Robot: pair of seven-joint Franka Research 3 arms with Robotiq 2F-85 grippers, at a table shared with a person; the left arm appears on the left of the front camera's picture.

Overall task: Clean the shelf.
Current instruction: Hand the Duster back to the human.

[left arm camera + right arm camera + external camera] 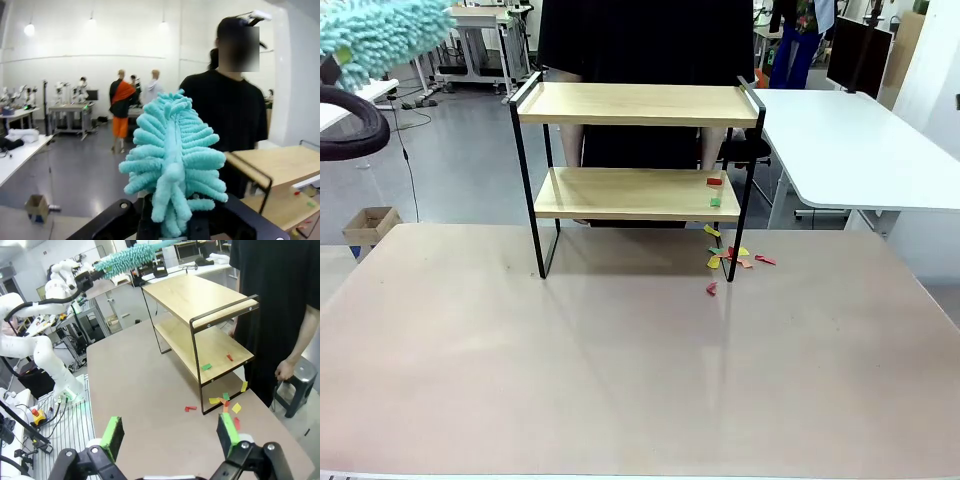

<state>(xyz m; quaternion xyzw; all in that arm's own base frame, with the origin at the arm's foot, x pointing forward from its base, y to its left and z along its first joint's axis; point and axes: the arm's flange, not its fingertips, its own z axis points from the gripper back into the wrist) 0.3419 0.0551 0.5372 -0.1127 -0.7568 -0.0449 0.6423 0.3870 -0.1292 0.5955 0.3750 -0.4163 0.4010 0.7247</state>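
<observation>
Shelf (638,105) stands at the table's (620,400) far edge, 12 o'clock from centre in the front view: two pale wooden boards, thin black frame, raised end rails. Top board bare. Coloured paper scraps (714,190) on the lower board's right end; more scraps (730,257) on the tabletop at 5 o'clock of the right legs.

My left gripper (172,225) is clamped on a teal fluffy duster (172,160), raised at 10 o'clock of the shelf, well apart from it. My right gripper (170,432) hangs with fingers apart over the table's near side.

Wide bare tabletop in front of the shelf. A person (645,40) stands close behind it. Duster handle sticks out of the fluffy head's far end.
</observation>
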